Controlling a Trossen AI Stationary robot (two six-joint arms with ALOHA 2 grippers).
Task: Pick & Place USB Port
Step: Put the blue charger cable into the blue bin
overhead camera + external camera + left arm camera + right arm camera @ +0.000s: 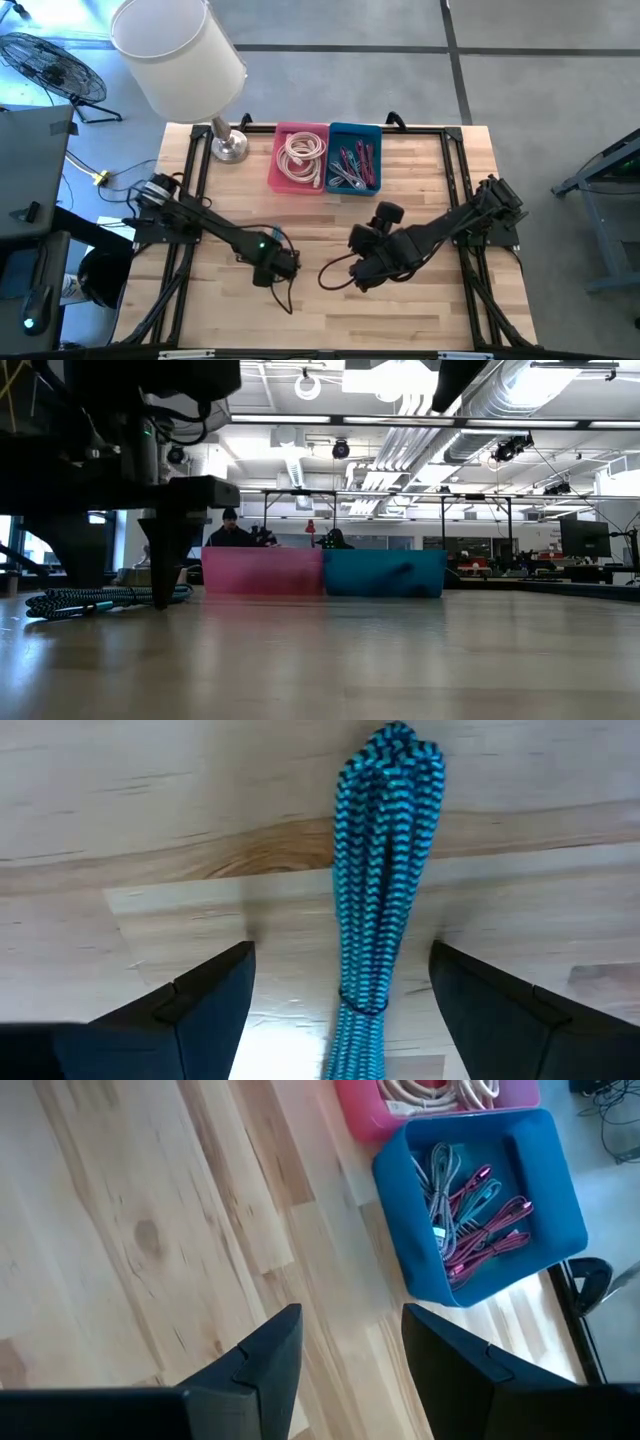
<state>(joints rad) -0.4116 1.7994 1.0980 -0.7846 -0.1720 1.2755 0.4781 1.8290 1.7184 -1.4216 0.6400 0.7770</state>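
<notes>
Fingers of the left gripper (340,1010) stand apart astride the blue cable (385,870), well short of the blue bin (355,158), ready to clamp. Right gripper (345,1350), also apart, waits nearby.

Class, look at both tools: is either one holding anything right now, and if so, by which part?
Nothing is held. The left tool is open, its fingers straddling the blue braided cable lying on the table. The right tool is open and empty above bare wood.

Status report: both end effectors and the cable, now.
Left end effector open, straddling the bundled blue braided cable on the table. Right end effector open, empty, above bare wood short of the blue bin. Nothing in the way.
</notes>
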